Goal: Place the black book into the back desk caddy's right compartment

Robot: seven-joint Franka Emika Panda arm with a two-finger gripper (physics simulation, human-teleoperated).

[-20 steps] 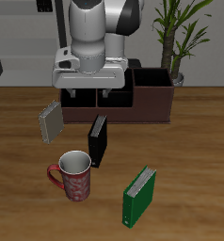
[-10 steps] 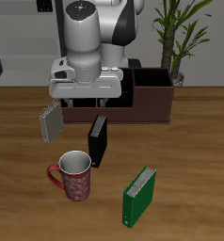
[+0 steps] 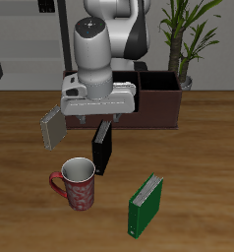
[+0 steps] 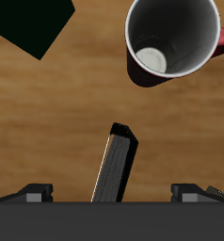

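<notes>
The black book point(image 3: 102, 150) stood upright on the wooden surface point(image 3: 203, 172), page edges up, in front of the back desk caddy point(image 3: 158, 98) and clear of it. The caddy sat farther back, partly hidden behind the arm; its right compartment could be made out from the exterior view.

The gripper point(image 3: 97, 122) hung directly over the book. In the wrist view its two fingers point(image 4: 34, 192) were spread wide, one on each side of the book point(image 4: 116, 166), with a clear gap to the covers on both sides — nothing was held. The exterior view did not show whether the fingertips had reached the level of the book's top edge.

The red mug point(image 3: 76, 183) stood just beside the black book, toward the table's front edge; the wrist view looked down into its pale interior point(image 4: 170, 38). A green book point(image 3: 145, 205) stood upright nearer the front edge, well apart. A grey book point(image 3: 53, 126) stood upright beside the gripper housing.
</notes>
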